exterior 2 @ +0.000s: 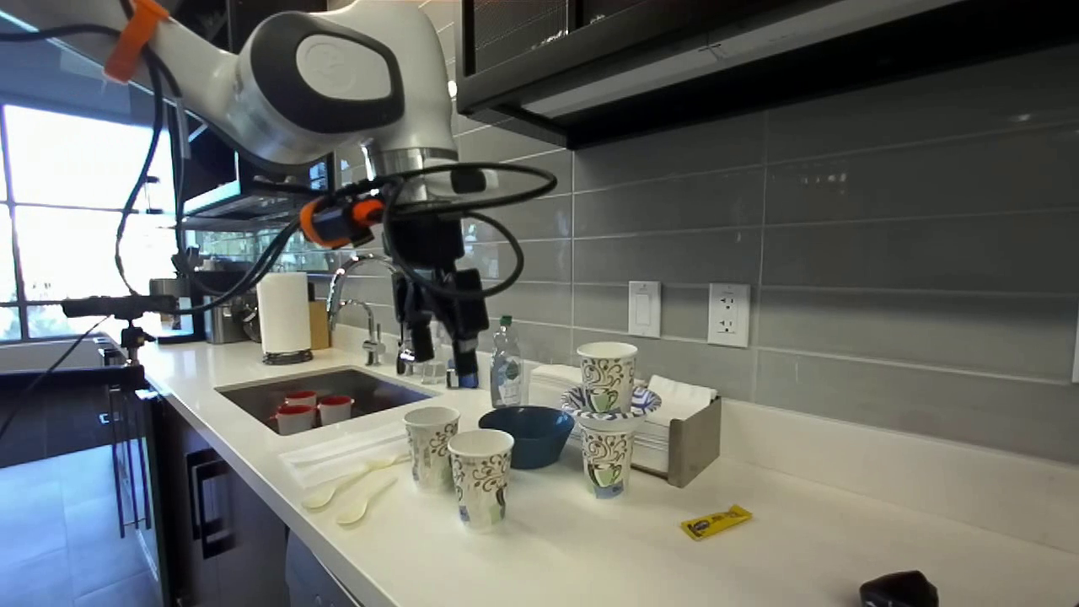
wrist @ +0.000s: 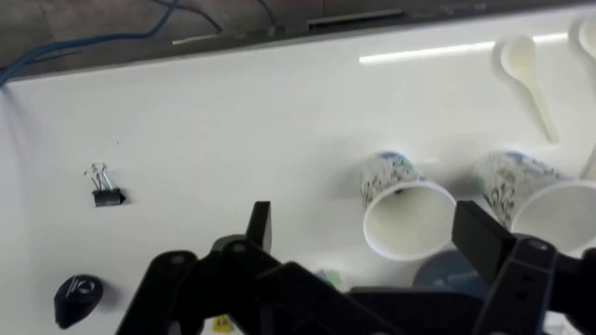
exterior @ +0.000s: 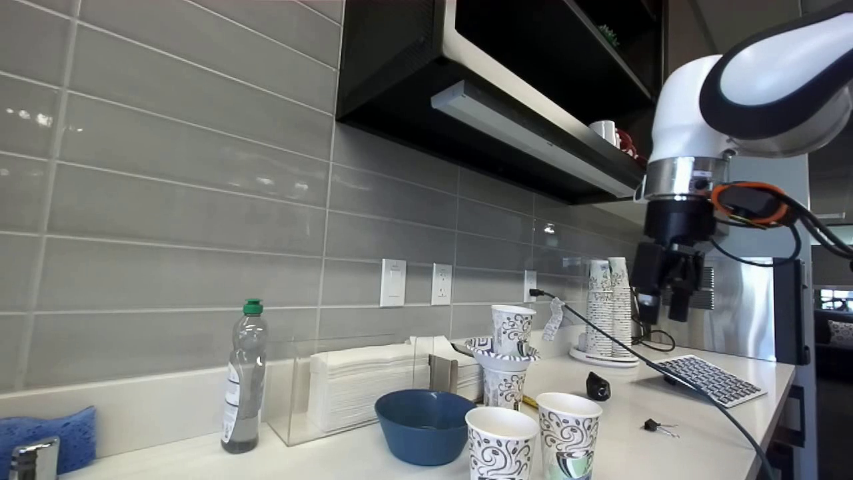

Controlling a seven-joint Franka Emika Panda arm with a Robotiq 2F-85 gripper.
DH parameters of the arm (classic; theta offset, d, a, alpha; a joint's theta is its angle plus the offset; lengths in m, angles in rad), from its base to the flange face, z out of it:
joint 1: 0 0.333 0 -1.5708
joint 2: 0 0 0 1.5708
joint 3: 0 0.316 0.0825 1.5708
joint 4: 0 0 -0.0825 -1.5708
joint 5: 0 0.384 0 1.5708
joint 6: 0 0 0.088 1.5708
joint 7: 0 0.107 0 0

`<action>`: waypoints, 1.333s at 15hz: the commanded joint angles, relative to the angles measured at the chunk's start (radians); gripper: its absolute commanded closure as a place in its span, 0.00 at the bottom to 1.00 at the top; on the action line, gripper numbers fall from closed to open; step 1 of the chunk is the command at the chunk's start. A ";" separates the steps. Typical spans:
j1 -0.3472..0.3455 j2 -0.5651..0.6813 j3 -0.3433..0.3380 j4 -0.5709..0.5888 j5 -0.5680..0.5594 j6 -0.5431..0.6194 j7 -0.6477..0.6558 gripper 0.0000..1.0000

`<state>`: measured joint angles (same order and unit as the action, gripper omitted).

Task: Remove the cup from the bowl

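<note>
The white patterned cup (exterior: 513,330) stands upright in the white paper bowl (exterior: 503,362) in both exterior views; the cup (exterior 2: 607,377) and the bowl's rim (exterior 2: 645,405) show there too. The bowl rests on top of another patterned cup (exterior 2: 607,459). My gripper (exterior: 664,303) is empty and raised above the counter, apart from the cup; it also shows in an exterior view (exterior 2: 442,354). In the wrist view my gripper (wrist: 368,228) has its fingers wide apart. There the cup and bowl are hidden; only a bit of the supporting cup's print (wrist: 330,278) shows.
Two patterned cups (exterior 2: 432,451) stand together beside the dark-blue bowl (exterior 2: 529,438). A napkin holder (exterior 2: 695,438) stands behind the stack. A soap bottle (exterior: 245,387), spoons (exterior 2: 367,497), yellow packet (exterior 2: 716,523), binder clip (wrist: 108,197) and black object (wrist: 78,298) lie around. A cabinet (exterior: 400,87) overhangs.
</note>
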<state>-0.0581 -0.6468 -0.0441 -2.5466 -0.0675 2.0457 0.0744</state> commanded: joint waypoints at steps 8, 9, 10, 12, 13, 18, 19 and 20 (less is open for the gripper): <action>-0.067 0.149 0.074 0.150 -0.034 0.135 0.216 0.00; -0.080 0.187 0.069 0.172 -0.026 0.160 0.257 0.00; -0.087 0.213 0.064 0.187 -0.013 0.187 0.286 0.00; -0.100 0.273 0.064 0.226 0.004 0.230 0.343 0.00; -0.106 0.304 0.065 0.245 0.005 0.255 0.368 0.00; -0.111 0.462 0.079 0.364 -0.033 0.321 0.514 0.00; -0.108 0.489 0.076 0.386 -0.039 0.326 0.540 0.00; -0.103 0.517 0.069 0.411 -0.040 0.326 0.556 0.00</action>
<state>-0.1528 -0.2264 0.0192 -2.2301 -0.0818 2.3625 0.5543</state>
